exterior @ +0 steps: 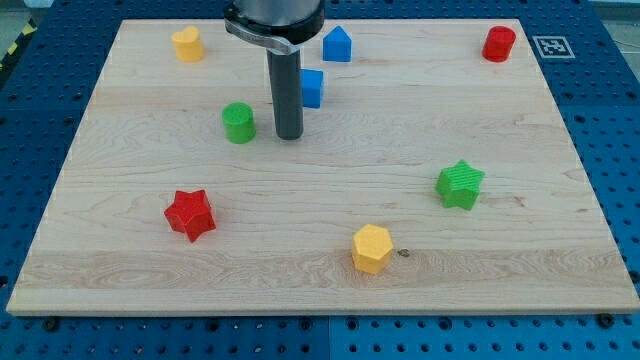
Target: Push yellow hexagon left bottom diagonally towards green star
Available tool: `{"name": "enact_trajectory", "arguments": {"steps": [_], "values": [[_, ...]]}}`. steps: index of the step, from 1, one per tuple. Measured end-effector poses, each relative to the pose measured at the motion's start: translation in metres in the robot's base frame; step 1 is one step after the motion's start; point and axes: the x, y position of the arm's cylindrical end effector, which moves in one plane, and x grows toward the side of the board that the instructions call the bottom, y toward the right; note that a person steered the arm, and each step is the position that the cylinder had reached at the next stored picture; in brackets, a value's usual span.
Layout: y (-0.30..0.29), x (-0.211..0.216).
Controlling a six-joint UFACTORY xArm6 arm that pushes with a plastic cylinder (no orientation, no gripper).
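The yellow hexagon (371, 248) lies near the board's bottom edge, right of centre. The green star (460, 184) lies up and to the right of it, a short gap apart. My tip (289, 135) rests on the board in the upper middle, far up and left of the yellow hexagon. It stands just right of a green cylinder (238, 122) and just left of a blue cube (311, 88), which the rod partly hides.
A red star (189, 214) lies at lower left. A yellow block (187, 44) sits at top left, a blue house-shaped block (337, 44) at top middle, a red cylinder (499, 43) at top right. The wooden board (120, 290) sits on a blue pegboard.
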Motion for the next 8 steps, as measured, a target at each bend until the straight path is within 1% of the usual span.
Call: {"name": "enact_trajectory", "arguments": {"steps": [1, 2, 3, 4, 5, 6, 7, 8], "values": [[-0.039, -0.004], [-0.058, -0.004], [-0.058, -0.009], [-0.067, -0.038], [-0.097, -0.014], [-0.093, -0.013], [-0.059, -0.011], [-0.054, 0.012]]}}
